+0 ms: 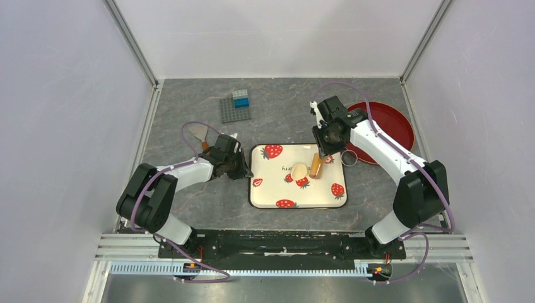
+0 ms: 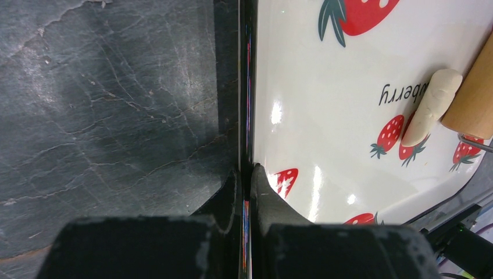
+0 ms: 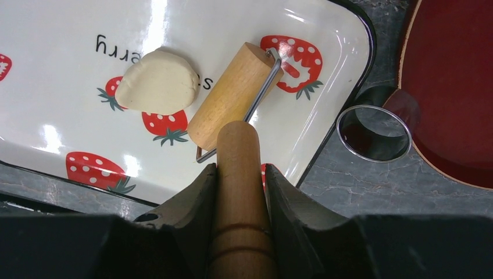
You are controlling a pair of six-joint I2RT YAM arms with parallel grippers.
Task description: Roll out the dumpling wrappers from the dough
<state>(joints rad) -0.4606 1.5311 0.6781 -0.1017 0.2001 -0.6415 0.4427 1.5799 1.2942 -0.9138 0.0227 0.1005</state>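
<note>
The dough (image 1: pixel 299 170) is a thick pale cream lump on the strawberry-print tray (image 1: pixel 271 189). It also shows in the right wrist view (image 3: pixel 158 89) and the left wrist view (image 2: pixel 433 104). The tan wooden roller (image 1: pixel 316 165) has its drum (image 3: pixel 232 96) on the tray right beside the dough. My right gripper (image 3: pixel 240 168) is shut on the roller's handle. My left gripper (image 2: pixel 246 174) is shut on the tray's left rim (image 2: pixel 245 87). No flat dumpling wrappers are in view.
A small metal ring (image 3: pixel 375 132) lies on the grey table just right of the tray, next to a red plate (image 1: pixel 385 126). A grey baseplate (image 1: pixel 235 108) with a blue brick is at the back. A small tool (image 1: pixel 199 134) lies behind my left arm.
</note>
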